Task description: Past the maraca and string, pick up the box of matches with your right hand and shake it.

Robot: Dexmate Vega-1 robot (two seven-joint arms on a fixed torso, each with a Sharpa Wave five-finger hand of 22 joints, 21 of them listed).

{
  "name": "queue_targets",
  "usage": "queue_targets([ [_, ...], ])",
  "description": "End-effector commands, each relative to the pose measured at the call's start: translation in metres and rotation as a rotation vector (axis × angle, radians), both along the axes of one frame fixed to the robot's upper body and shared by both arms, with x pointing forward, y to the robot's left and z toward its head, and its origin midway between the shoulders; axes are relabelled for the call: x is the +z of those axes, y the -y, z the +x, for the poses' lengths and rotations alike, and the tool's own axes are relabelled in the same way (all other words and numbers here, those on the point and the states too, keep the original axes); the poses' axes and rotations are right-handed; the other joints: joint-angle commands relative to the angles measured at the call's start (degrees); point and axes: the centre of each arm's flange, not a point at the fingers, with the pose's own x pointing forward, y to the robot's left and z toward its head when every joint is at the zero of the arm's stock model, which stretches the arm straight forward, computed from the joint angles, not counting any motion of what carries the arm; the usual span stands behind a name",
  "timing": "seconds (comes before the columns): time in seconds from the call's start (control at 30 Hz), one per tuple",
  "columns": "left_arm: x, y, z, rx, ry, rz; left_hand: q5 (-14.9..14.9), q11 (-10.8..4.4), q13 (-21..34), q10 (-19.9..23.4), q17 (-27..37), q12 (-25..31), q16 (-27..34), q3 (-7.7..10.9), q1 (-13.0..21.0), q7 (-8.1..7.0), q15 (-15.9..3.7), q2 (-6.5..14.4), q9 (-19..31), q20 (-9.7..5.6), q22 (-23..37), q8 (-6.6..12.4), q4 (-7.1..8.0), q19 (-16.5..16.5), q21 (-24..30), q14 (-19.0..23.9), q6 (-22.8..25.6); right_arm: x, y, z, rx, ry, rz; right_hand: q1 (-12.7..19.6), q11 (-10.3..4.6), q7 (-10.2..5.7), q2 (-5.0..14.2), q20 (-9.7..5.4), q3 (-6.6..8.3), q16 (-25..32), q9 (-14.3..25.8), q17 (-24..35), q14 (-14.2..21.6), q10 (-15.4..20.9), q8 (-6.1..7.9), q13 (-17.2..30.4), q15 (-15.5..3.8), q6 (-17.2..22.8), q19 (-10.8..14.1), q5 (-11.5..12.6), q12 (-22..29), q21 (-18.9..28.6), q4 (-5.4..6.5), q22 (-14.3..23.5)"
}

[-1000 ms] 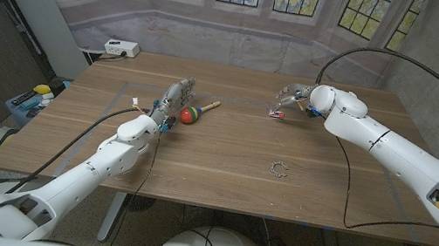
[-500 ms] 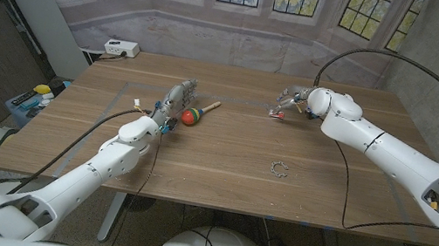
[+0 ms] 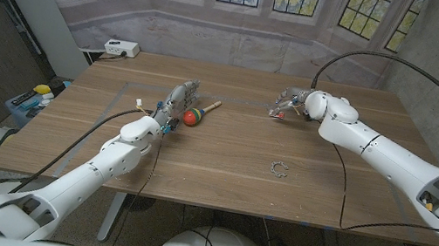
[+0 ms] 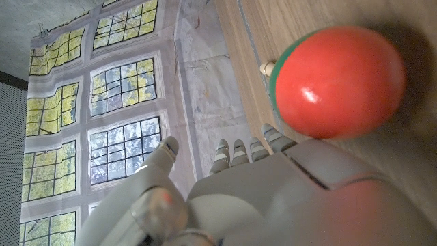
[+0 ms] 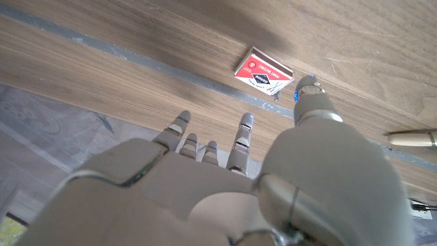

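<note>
Right wrist view: right hand (image 5: 225, 184) is hovering, fingers spread and grasping nothing, matchbox (image 5: 263, 70) lying untouched at twelve o'clock; pickup and shaking are pending.

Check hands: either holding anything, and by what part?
Nothing held. Right hand hovers open near the box of matches on the table; left hand stands beside the maraca, not gripping.

Wooden table (image 3: 222, 163), maraca (image 3: 194, 115), coiled string (image 3: 279, 168), matchbox (image 5: 263, 71) lying on it

Even daylight, blurred wrist foregrounds
</note>
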Motion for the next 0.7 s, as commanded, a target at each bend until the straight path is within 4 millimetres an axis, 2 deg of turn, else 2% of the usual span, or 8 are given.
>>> queue_targets([
  [0.03, 0.004, 0.0001, -0.0014, 0.006, 0.009, 0.006, 0.22, 0.27, 0.14, 0.16, 0.33, -0.16, 0.1, 0.04, 0.58, 0.03, 0.36, -0.03, 0.1, 0.11, 0.22, 0.01, -0.26, 0.49, -0.19, -0.11, 0.58, -0.007, -0.0032, 0.0059, -0.008, -0.001, -0.006, 0.74, -0.1, -0.11, -0.05, 0.11, 0.47, 0.31, 0.32, 0.17, -0.2, 0.16, 0.4, 0.02, -0.41, 0.75, 0.7, 0.34, 0.39, 0.21, -0.1, 0.27],
  [0.7, 0.0053, -0.0004, 0.0004, 0.004, 0.007, 0.01, 0.22, 0.44, 0.14, 0.09, 0.34, -0.2, 0.09, -0.07, 0.67, 0.0, 0.36, -0.01, 0.1, 0.15, 0.22, 0.0, -0.3, 0.42, -0.18, -0.16, 0.55, -0.0094, -0.0034, 0.0119, -0.008, 0.015, -0.015, 1.44, -0.39, -0.04, -0.21, -0.15, 0.84, 0.58, 0.44, 0.1, 0.93, 1.79, 1.35, -0.02, -0.89, 4.39, 1.96, 0.44, 0.74, 0.42, -0.11, 0.27],
])
